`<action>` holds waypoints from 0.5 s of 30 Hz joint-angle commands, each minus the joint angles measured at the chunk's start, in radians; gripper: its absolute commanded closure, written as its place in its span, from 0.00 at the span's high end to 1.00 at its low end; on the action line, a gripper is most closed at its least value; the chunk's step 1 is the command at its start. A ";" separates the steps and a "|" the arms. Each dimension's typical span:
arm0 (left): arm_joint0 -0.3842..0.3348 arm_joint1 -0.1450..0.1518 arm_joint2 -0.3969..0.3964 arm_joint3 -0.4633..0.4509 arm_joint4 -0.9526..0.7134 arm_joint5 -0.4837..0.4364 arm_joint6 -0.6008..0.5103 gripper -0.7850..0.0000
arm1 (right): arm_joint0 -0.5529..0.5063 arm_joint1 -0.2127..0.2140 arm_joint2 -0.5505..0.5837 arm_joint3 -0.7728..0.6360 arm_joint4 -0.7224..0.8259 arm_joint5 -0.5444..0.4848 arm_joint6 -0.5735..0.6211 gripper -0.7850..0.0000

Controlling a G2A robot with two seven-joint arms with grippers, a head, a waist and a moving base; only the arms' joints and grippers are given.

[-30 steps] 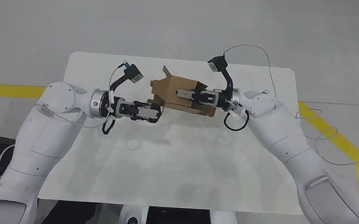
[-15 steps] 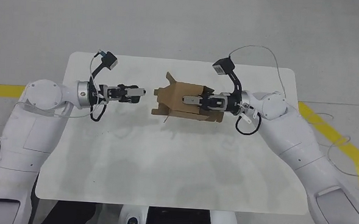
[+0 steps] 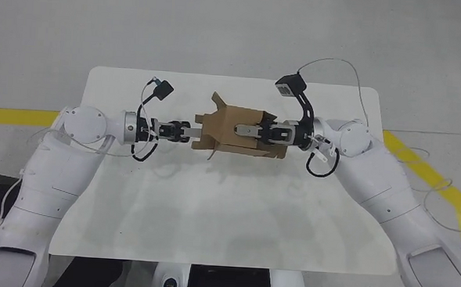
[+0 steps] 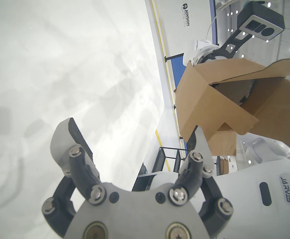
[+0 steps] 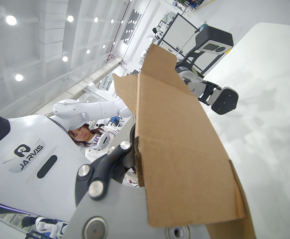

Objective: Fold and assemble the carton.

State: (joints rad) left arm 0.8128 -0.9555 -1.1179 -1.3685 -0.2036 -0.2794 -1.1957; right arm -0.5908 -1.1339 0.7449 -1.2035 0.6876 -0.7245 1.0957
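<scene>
- The brown cardboard carton (image 3: pixel 230 120) is over the white table (image 3: pixel 132 217), flaps spread.
- The right end effector (image 3: pixel 251 131) grasps its wall.
- The left end effector (image 3: pixel 192 132) is released, one fingertip at a flap.

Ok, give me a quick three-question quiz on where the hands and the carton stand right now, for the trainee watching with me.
1. True or false: the left hand is open.
2. Which hand grips the carton? A) the left hand B) the right hand C) neither
3. Fill in: the carton's open end faces the ____ hand.

Key: 1 true; 2 B; 3 left.
</scene>
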 commanded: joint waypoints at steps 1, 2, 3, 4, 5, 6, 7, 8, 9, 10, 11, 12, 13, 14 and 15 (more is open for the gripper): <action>-0.001 -0.001 0.004 -0.005 -0.004 -0.003 -0.005 1.00 | 0.002 -0.004 -0.006 0.002 0.000 -0.003 -0.003 0.00; -0.002 -0.001 0.006 -0.009 -0.007 -0.005 -0.008 1.00 | 0.004 -0.006 -0.011 0.003 0.001 -0.003 -0.003 0.00; -0.002 -0.001 0.006 -0.012 -0.013 -0.008 -0.011 1.00 | 0.006 -0.008 -0.015 0.004 0.001 -0.003 -0.003 0.00; -0.002 -0.001 0.006 -0.013 -0.017 -0.009 -0.013 1.00 | 0.007 -0.010 -0.019 0.006 0.002 -0.004 -0.004 0.00; -0.002 -0.001 0.006 -0.014 -0.021 -0.009 -0.016 1.00 | 0.008 -0.013 -0.023 0.008 0.004 -0.004 -0.004 0.00; -0.003 -0.001 0.005 -0.016 -0.024 -0.010 -0.018 1.00 | 0.010 -0.015 -0.028 0.010 0.003 -0.003 -0.003 0.00; -0.002 -0.001 0.004 -0.016 -0.028 -0.011 -0.019 1.00 | 0.012 -0.017 -0.032 0.011 0.004 -0.003 -0.003 0.00; -0.002 -0.001 0.003 -0.016 -0.031 -0.011 -0.020 1.00 | 0.014 -0.020 -0.037 0.011 0.006 -0.002 -0.002 0.00; -0.002 -0.001 0.002 -0.017 -0.033 -0.011 -0.022 1.00 | 0.015 -0.022 -0.040 0.011 0.007 -0.001 -0.001 0.00; -0.002 0.000 0.001 -0.017 -0.035 -0.011 -0.023 1.00 | 0.017 -0.023 -0.043 0.013 0.008 0.000 0.000 0.00; -0.002 0.000 -0.001 -0.017 -0.036 -0.009 -0.022 1.00 | 0.019 -0.025 -0.046 0.013 0.010 0.000 0.000 0.00; -0.002 0.000 -0.001 -0.017 -0.036 -0.009 -0.023 1.00 | 0.020 -0.027 -0.049 0.014 0.012 0.000 0.000 0.00; -0.001 0.000 -0.002 -0.018 -0.038 -0.009 -0.022 1.00 | 0.022 -0.028 -0.051 0.013 0.013 0.000 0.000 0.00; -0.001 0.001 -0.002 -0.018 -0.039 -0.009 -0.023 1.00 | 0.023 -0.030 -0.054 0.013 0.014 0.000 0.000 0.00; -0.001 0.001 -0.002 -0.018 -0.039 -0.009 -0.023 1.00 | 0.025 -0.031 -0.056 0.011 0.015 0.001 0.001 0.00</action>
State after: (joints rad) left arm 0.8116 -0.9550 -1.1200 -1.3866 -0.2422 -0.2880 -1.2183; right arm -0.5674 -1.1641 0.6905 -1.1912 0.7020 -0.7240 1.0962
